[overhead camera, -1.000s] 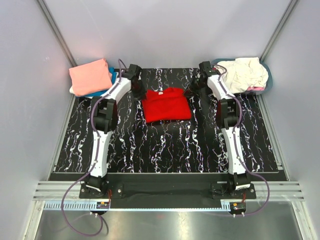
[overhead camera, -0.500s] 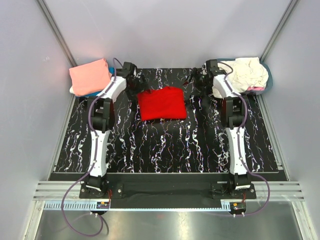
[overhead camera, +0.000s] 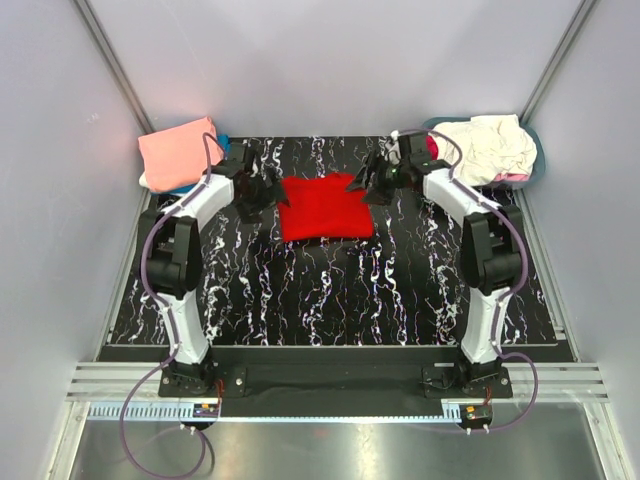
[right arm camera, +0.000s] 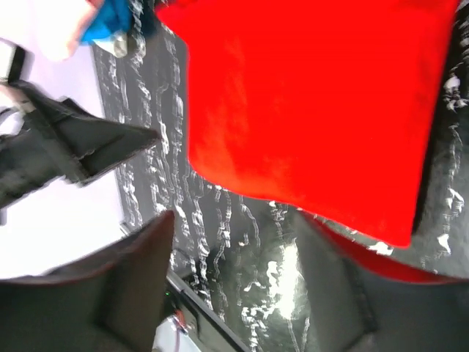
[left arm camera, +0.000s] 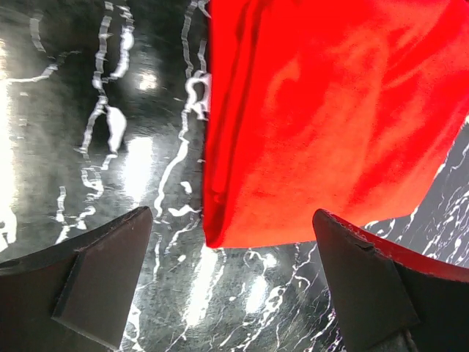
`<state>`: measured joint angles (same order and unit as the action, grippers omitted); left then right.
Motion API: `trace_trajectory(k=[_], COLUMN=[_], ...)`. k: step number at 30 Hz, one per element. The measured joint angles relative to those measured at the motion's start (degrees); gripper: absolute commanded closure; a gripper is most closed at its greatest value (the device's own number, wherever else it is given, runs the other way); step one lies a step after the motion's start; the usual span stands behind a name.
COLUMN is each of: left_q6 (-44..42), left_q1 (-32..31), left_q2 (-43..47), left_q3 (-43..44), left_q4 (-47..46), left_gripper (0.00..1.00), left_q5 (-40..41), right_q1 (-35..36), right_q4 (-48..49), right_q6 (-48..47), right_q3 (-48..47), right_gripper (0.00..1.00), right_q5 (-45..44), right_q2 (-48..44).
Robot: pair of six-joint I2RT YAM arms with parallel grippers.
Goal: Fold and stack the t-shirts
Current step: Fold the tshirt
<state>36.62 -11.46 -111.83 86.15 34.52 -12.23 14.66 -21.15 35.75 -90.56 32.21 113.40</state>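
Two claws stand wide, nothing between their fingers. The folded red shirt [overhead camera: 325, 206] lies flat on the table [overhead camera: 330, 290] between them, just ahead of the left claw [overhead camera: 266, 192] and well below the right claw [overhead camera: 368, 187].

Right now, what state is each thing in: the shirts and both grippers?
Red shirt: folded, flat on the table, not held.
Left gripper: open, at the red shirt's left edge, holding nothing.
Right gripper: open, well above its far right corner, holding nothing.
Salmon shirt: folded, at the far left.
Cream shirt: crumpled, unfolded, in the basket.
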Motion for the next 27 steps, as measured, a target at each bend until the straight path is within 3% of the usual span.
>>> trace_trajectory(k=[1,4,10,15,19,24,27], left_q6=[0.15,0.28,-0.57,-0.68,-0.66,-0.2,0.85], left_q1=[-0.37,-2.23,-6.12,-6.56,-6.88,-10.84,-15.45], left_q2=[0.28,-0.85,-9.79,-13.03,-10.12,-1.2,6.34], left_q3=[-0.46,0.44,9.09,9.92,3.67,-11.08,-21.57], left_q4=[-0.52,-1.68,-3.15,-4.83,-10.88,-18.36,-21.05], left_gripper=[0.01,0.02,0.04,0.06,0.07,0.08,0.08], left_q5=[0.07,0.2,-0.04,-0.98,-1.22,-1.25,-0.74], right_q1=[0.52,0.7,0.13,-0.04,-0.07,-0.02,0.2], right_q4=[0.42,0.48,-1.73,-1.66,-0.17,-1.01,-1.73], right_q6=[-0.13,-0.5,-1.68,-2.29,-2.47,-2.99,-2.97], right_q3=[-0.07,-2.08,-8.87,-8.59,-1.11,11.78,22.01], right_gripper=[0.46,0.62,0.65,0.66,0.67,0.67,0.6], right_q5=[0.52,2.23,3.56,5.29,5.35,4.13,2.8], right_q2=[1.29,7.54,20.39,20.96,16.57,7.8,0.17])
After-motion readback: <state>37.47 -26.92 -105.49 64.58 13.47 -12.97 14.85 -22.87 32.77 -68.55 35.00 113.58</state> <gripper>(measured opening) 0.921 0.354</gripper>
